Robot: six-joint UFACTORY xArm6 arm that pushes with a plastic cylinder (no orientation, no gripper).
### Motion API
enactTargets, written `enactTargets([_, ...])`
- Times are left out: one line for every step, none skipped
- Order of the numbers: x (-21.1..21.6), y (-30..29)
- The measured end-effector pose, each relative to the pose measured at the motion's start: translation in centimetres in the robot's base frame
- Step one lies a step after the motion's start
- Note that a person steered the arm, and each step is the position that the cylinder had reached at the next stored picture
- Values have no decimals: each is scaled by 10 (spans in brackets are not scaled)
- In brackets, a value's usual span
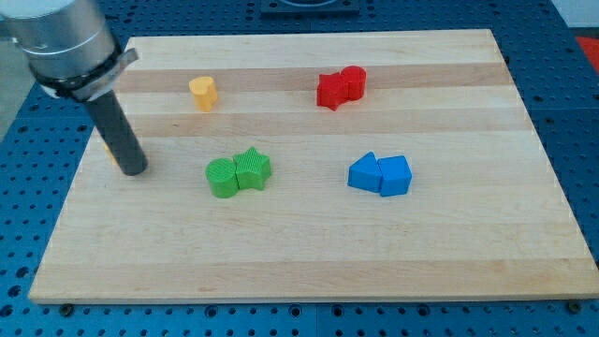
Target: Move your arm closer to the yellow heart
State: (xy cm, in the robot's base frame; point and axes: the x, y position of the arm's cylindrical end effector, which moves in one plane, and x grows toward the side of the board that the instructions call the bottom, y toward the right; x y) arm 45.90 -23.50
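You'll find the small yellow heart-shaped block [203,93] near the pale wooden board's [309,253] top left. My tip [134,171], a plain dark rod without fingers, sits apart at its eight o'clock.

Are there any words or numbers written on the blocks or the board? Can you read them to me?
No words, numbers or signs to read anywhere.
The wooden board is plain.
The yellow heart, the red blocks, the green blocks and the blue blocks are plain.
My tip carries no label.
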Motion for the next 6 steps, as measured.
enactTargets([0, -13])
enactTargets([8, -2])
enactTargets([-8, 81])
enactTargets([-44, 143])
enactTargets([-108, 176])
enactTargets([-161, 151])
